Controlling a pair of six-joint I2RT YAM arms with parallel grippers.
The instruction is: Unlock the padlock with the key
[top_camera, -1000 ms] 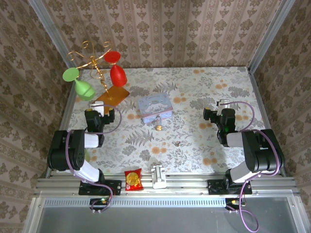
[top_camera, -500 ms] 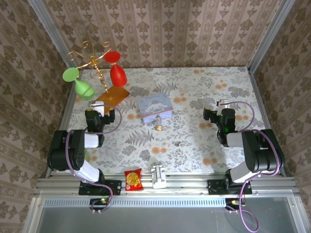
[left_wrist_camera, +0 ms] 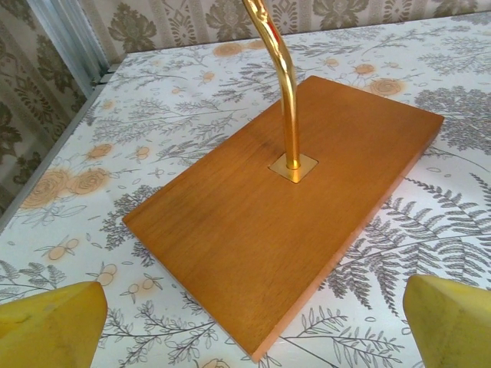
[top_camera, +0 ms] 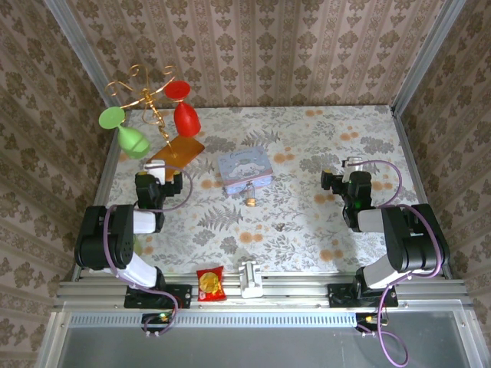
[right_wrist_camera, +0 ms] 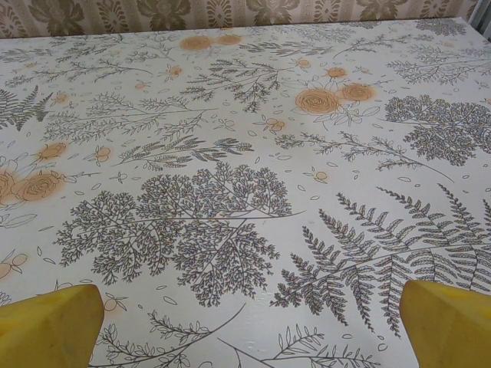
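The small brass padlock [top_camera: 250,201] lies on the flowered tablecloth, against the front edge of the pale blue cartoon tin [top_camera: 244,170] in the middle of the table. I cannot make out the key. My left gripper [top_camera: 157,179] rests low at the left, well apart from the tin. It is open, its yellow fingertips [left_wrist_camera: 50,326] wide apart and nothing between them [left_wrist_camera: 253,330]. My right gripper [top_camera: 347,179] sits at the right, also open. Its yellow fingertips [right_wrist_camera: 453,326] frame bare cloth [right_wrist_camera: 249,326].
A wooden base [left_wrist_camera: 284,207] with a gold stem [left_wrist_camera: 280,77] stands just ahead of the left gripper. The stand [top_camera: 149,103] carries a red [top_camera: 186,119] and a green [top_camera: 132,139] goblet. A red snack packet [top_camera: 210,284] and a white fitting [top_camera: 250,277] sit at the near rail.
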